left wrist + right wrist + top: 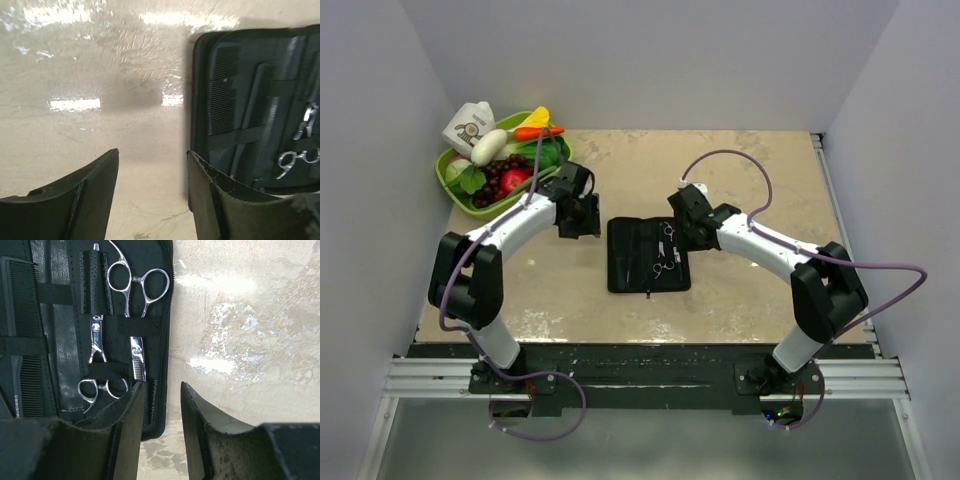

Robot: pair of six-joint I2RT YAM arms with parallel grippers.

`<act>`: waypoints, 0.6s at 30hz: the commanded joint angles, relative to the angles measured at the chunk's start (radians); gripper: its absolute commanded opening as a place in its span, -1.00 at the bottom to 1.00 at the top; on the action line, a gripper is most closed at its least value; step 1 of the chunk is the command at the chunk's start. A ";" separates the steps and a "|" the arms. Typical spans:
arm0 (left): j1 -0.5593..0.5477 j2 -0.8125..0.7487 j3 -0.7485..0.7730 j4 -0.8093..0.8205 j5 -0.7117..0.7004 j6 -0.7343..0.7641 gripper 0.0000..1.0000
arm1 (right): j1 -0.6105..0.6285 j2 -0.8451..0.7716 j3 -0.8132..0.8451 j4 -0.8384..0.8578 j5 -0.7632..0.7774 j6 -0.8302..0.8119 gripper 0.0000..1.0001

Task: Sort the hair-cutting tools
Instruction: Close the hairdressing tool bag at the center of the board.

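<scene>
Overhead: flat black rectangular case (648,255) open between the arms; green tray of toy produce (444,172) back-left. Left wrist: left gripper (152,160) wide, empty, beside the case holding a thin black comb (222,90). Right wrist: right gripper (162,390) narrowly parted, empty, by two strapped slim silver scissors (136,352).

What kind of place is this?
Probably a robot test booth: plain white walls box in one table, a left arm and right arm are bolted at its edge, and a tray holds toy food.

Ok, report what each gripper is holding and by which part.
Nothing. The left gripper and right gripper both stand open and empty beside the case; scissors and comb sit strapped inside.
</scene>
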 commanded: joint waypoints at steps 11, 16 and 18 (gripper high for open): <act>-0.019 0.152 -0.033 -0.012 -0.052 0.018 0.16 | -0.030 -0.004 -0.030 0.035 0.025 0.001 -0.22; -0.053 0.192 -0.015 -0.016 -0.061 0.013 0.16 | -0.033 0.033 -0.026 0.024 0.045 0.016 -0.12; -0.064 0.210 -0.007 -0.019 -0.064 0.010 0.17 | -0.036 0.040 -0.027 0.031 0.047 0.021 -0.09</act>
